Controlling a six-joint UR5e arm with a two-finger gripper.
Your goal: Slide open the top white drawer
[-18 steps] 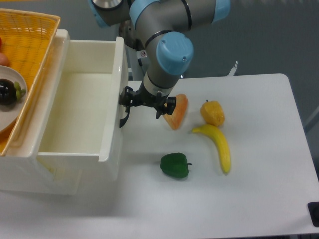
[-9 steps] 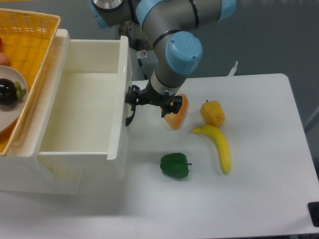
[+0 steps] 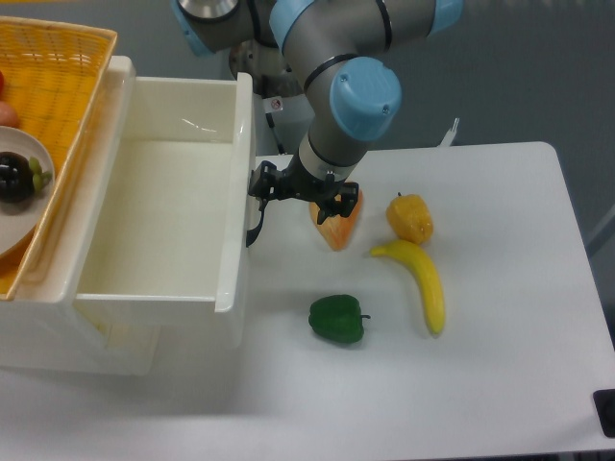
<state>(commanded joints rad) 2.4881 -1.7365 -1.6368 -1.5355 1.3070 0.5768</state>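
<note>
Top white drawer (image 3: 154, 221), filling the left half of the frame, stood pulled well out over the white table (image 3: 500, 336), its bare cream interior open to view and a yellow wicker basket (image 3: 48, 106) resting above it at the upper left. Reaching down from the top centre, the arm held its gripper (image 3: 261, 192) at the drawer's front face, open at the curved black handle (image 3: 254, 227). Right of centre lay a banana (image 3: 423, 283), an orange slice (image 3: 338, 223), a green pepper (image 3: 337, 319) and a yellow pepper (image 3: 409, 217).
</note>
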